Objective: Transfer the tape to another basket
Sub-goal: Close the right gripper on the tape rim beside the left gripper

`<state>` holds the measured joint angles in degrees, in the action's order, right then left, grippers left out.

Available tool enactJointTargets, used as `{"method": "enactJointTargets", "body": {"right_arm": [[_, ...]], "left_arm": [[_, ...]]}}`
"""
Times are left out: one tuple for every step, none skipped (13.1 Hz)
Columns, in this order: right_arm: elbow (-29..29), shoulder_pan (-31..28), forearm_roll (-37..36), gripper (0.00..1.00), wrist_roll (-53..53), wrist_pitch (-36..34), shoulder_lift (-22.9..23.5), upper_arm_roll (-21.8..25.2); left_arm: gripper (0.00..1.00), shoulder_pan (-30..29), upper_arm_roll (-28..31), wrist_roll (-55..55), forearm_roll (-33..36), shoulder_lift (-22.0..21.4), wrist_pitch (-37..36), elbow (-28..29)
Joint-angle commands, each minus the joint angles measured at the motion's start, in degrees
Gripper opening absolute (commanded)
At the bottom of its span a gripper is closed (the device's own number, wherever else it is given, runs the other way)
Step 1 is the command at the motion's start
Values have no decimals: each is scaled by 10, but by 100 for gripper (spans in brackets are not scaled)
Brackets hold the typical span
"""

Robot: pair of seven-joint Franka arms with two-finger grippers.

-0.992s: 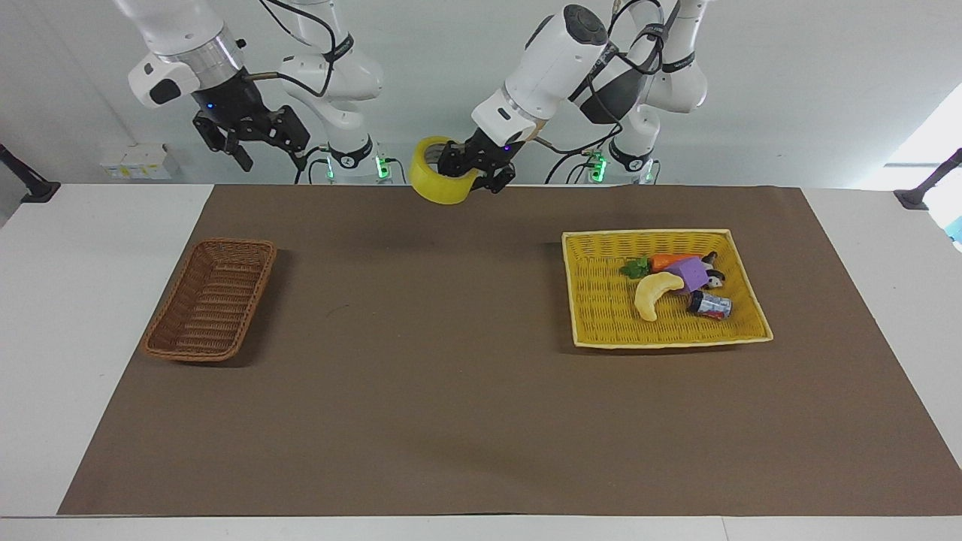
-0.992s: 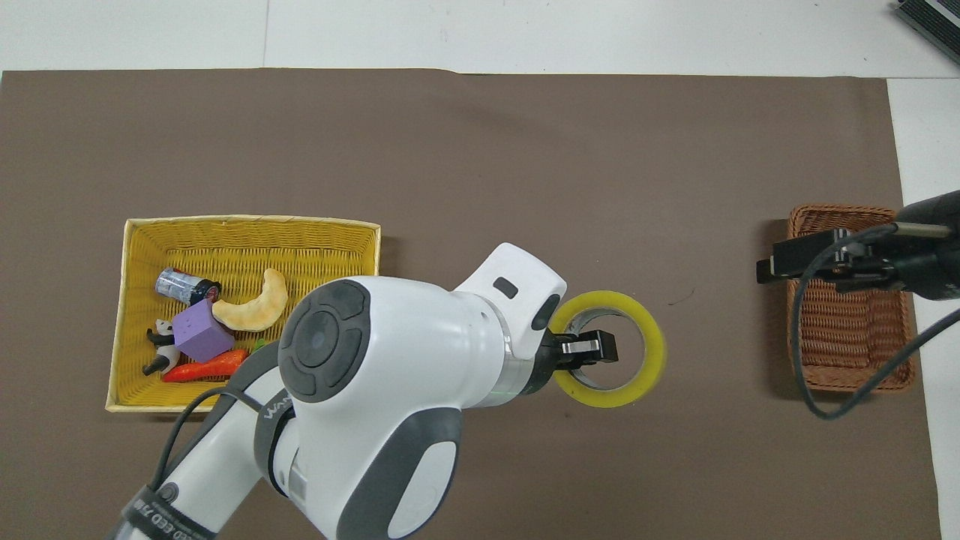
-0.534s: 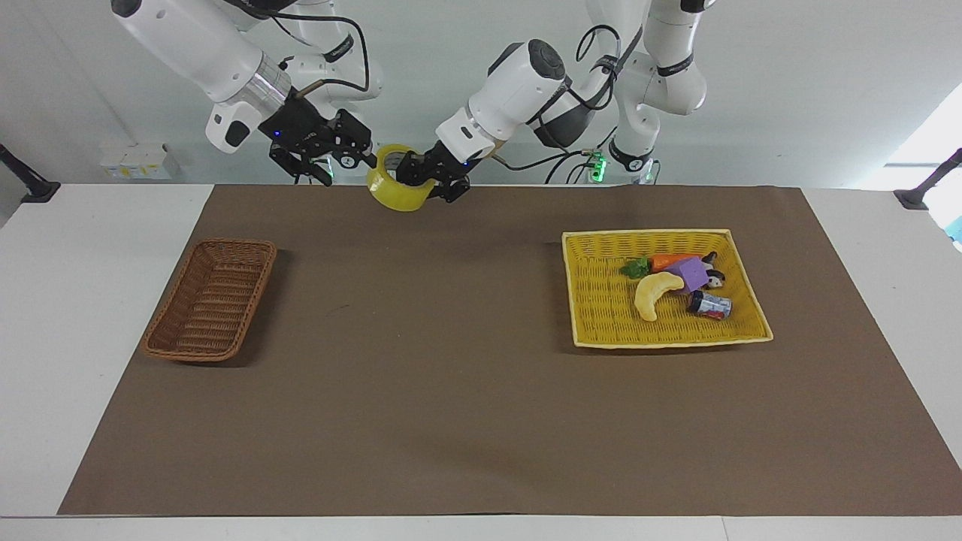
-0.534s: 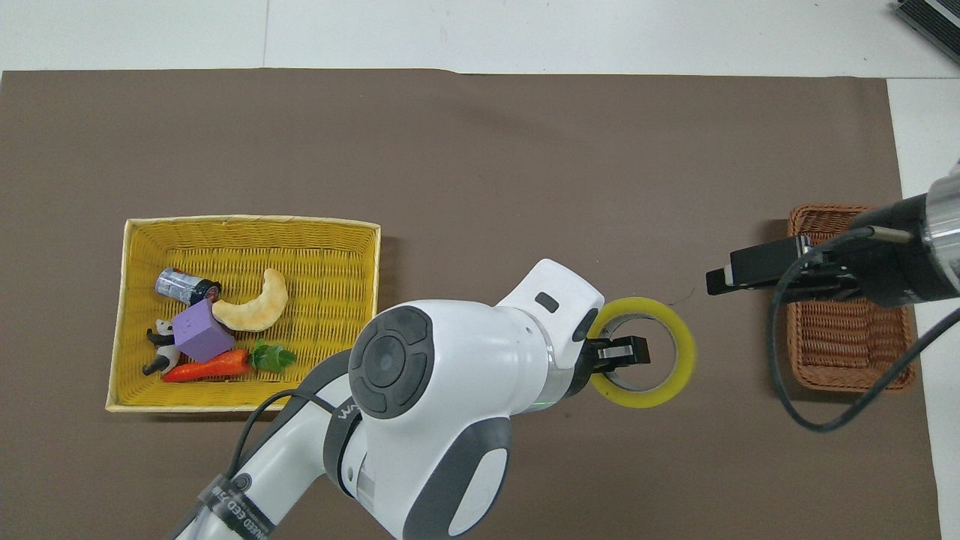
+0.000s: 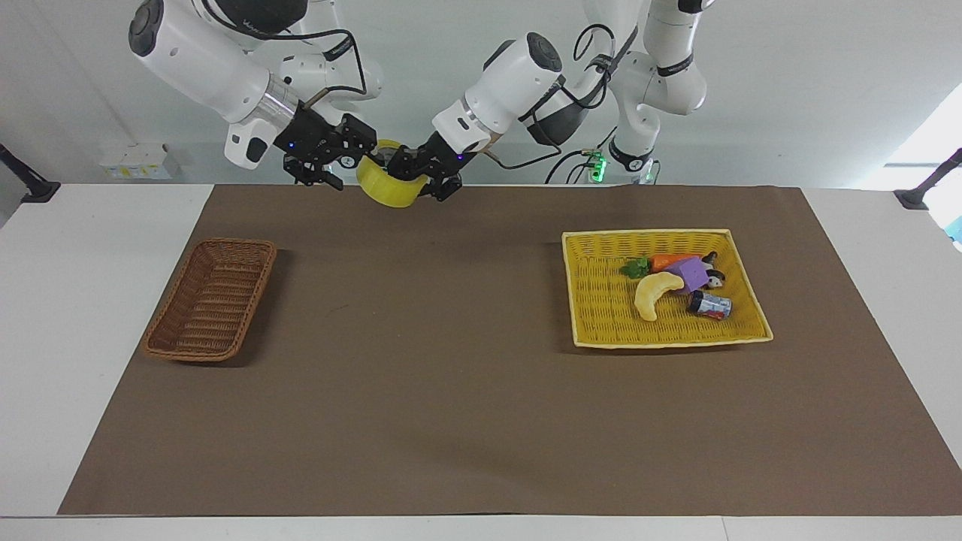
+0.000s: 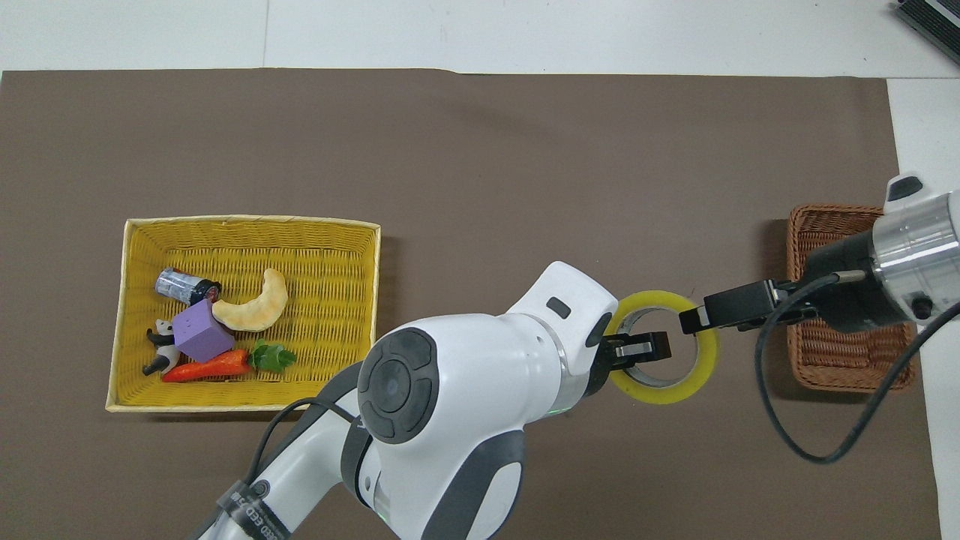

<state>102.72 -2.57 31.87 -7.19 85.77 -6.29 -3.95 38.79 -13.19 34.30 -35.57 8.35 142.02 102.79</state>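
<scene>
The yellow tape (image 5: 387,193) hangs in the air over the brown mat, between the two baskets and closer to the brown one. My left gripper (image 5: 421,176) is shut on its rim, one finger inside the ring; the overhead view shows that grip (image 6: 637,349) on the tape (image 6: 664,394). My right gripper (image 5: 353,167) is open and has its fingertips at the rim across from that grip, also seen from overhead (image 6: 694,319). I cannot tell whether it touches. The dark brown wicker basket (image 5: 233,242) stands empty at the right arm's end (image 6: 832,367).
A bright yellow basket (image 5: 601,300) at the left arm's end holds a banana toy (image 5: 654,294), a purple block (image 5: 691,272), a carrot (image 5: 671,261), a small can (image 5: 710,304) and a panda figure. A brown mat (image 5: 451,376) covers the table.
The left gripper carried the tape toward the right arm's end. The right gripper came in from over the brown basket and reached the tape's rim.
</scene>
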Motion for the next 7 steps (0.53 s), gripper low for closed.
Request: {"method": "enactJointTargets", "body": {"right_arm": [[22,-11,9,98,-26,1,-16,2],[22,-11,9,86,-24,1,-16,2],[22,-11,9,62,-16,0,-16,2],[22,-10,8,44,3,-5,-16,2],[22,-8,7,29,18,-7,-17,2],[21,-7,7,21,22,-7,-16,2],[21,-5,7,20,23,-7,-16,2]], "left_arm": [[0,10,7,3,-9,3,12,-13],[0,10,7,3,-10,4,12,-13],[0,10,6,3,-12,4,13,-13],[0,10,2,3,-13,4,13,-13],[0,9,0,3,-13,4,14,-13],[0,10,-1,4,-13,5,17,-13],[0,9,-1,4,-13,5,19,-14]]}}
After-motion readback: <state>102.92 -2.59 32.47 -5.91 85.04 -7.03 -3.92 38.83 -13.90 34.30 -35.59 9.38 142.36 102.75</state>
